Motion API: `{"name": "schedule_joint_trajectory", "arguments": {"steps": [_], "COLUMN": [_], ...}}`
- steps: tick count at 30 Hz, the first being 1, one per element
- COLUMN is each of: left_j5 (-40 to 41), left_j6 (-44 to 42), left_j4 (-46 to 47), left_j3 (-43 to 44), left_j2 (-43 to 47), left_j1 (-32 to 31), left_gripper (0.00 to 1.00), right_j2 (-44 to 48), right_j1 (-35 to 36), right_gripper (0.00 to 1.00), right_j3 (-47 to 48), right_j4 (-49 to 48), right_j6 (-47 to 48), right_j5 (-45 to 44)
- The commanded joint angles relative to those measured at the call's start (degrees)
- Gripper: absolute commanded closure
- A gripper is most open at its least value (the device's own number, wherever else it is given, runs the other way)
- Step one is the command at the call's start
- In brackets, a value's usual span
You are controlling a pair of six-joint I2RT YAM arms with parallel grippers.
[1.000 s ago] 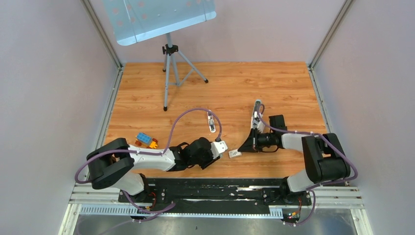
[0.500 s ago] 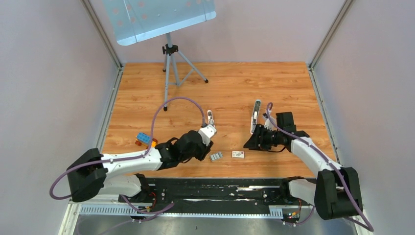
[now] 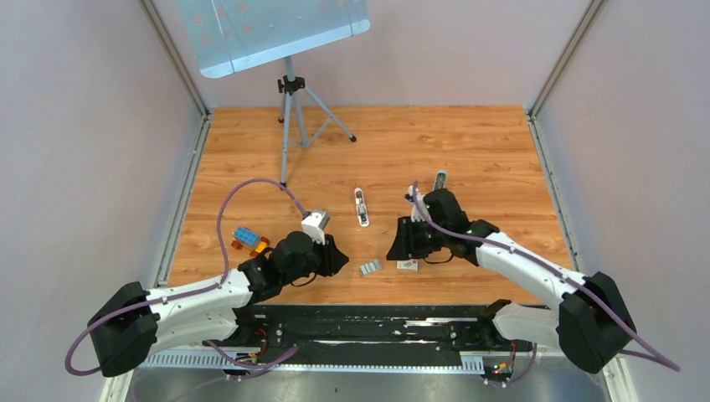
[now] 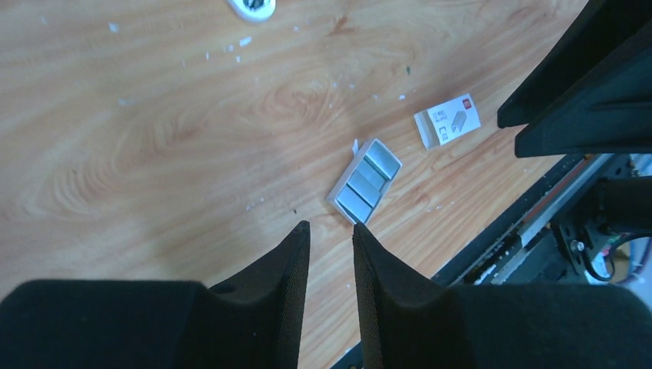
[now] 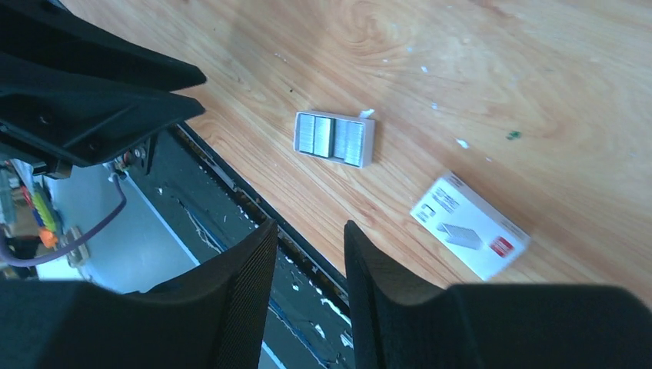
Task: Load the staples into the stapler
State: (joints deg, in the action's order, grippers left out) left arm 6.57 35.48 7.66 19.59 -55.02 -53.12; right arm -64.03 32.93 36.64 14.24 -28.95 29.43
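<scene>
The staples (image 3: 369, 267), a small flat grey block in ridged segments, lie on the wooden floor near the front edge. They also show in the left wrist view (image 4: 365, 181) and the right wrist view (image 5: 334, 138). My left gripper (image 3: 342, 261) hovers just left of them, slightly open and empty (image 4: 330, 228). My right gripper (image 3: 390, 252) hovers just right of them, open and empty (image 5: 310, 227). A long grey stapler-like bar (image 3: 439, 178) lies behind my right arm, mostly hidden.
A small white printed box (image 3: 407, 265) lies right of the staples, also in the wrist views (image 4: 447, 125) (image 5: 470, 225). A white-and-black elongated item (image 3: 362, 207) lies mid-floor. Blue and orange bricks (image 3: 249, 239) sit at the left. A tripod (image 3: 289, 126) stands at the back.
My left gripper has drawn back to the left, uncovering the staples on the floor. My right arm has swung left toward the staples and box and now covers most of the grey bar.
</scene>
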Motion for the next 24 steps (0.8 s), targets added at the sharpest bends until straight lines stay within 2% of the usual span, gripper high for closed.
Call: {"name": "schedule_joint_trajectory", "arguments": {"steps": [1, 7, 12, 16, 24], "left_j5": [-2.9, -1.8, -2.7, -3.9, -6.2], "left_j6": [9.3, 12.5, 13.9, 14.9, 16.2], "left_j4": [11.3, 17.4, 20.8, 23.7, 29.4], "left_j3": [-4.8, -6.9, -7.1, -6.9, -6.7], "left_j2": [0.2, -3.4, -8.8, -13.3, -19.4], "left_j1": [0.6, 0.6, 0.6, 0.6, 0.6], "left_gripper": [0.71, 0.69, 0.74, 0.78, 0.78], "right_j2": [-5.1, -12.2, -17.0, -19.8, -21.8], "right_j1": [6.7, 12.7, 15.7, 16.7, 16.9], "right_gripper": [0.6, 0.62, 0.63, 0.64, 0.66], "right_j3": [2.9, 5.1, 6.0, 6.3, 7.1], "right_j4": [-4.5, -9.3, -11.1, -12.1, -11.1], "right_j6": [-2.4, -3.1, -3.1, -3.2, -1.7], "right_j5": [-7.0, -9.7, -11.0, -11.7, -13.7]}}
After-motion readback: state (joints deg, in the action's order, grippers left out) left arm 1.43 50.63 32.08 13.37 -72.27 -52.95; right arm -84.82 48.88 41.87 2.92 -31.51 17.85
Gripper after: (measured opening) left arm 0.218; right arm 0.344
